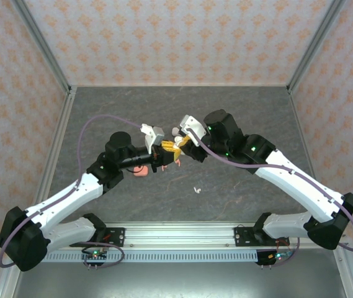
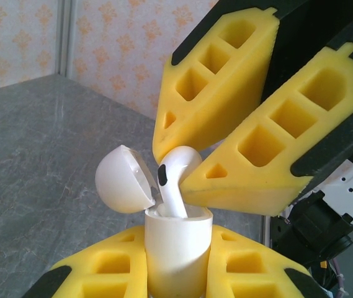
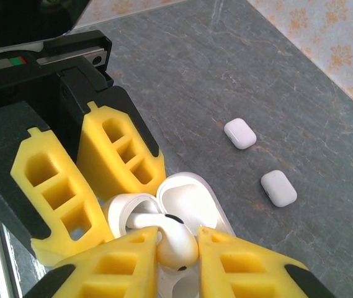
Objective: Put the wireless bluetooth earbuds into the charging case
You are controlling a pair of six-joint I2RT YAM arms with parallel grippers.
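My left gripper (image 2: 177,264) is shut on a white charging case (image 2: 177,245), held upright with its round lid (image 2: 121,180) flipped open to the left. My right gripper (image 3: 177,251) is shut on the head of a white earbud (image 3: 176,243). The earbud's stem (image 2: 175,198) reaches down into the case mouth, while its head is still above the rim. In the right wrist view the case (image 3: 121,214) and its open lid (image 3: 192,198) lie just beyond my fingertips. From above, both grippers meet at mid-table (image 1: 171,150). Another white earbud (image 1: 196,189) lies loose on the table.
Two closed white cases (image 3: 240,133) (image 3: 278,187) lie on the grey tabletop behind the grippers. A salmon-pink item (image 1: 140,171) sits under the left arm's wrist. Patterned walls and metal posts (image 1: 43,46) enclose the table.
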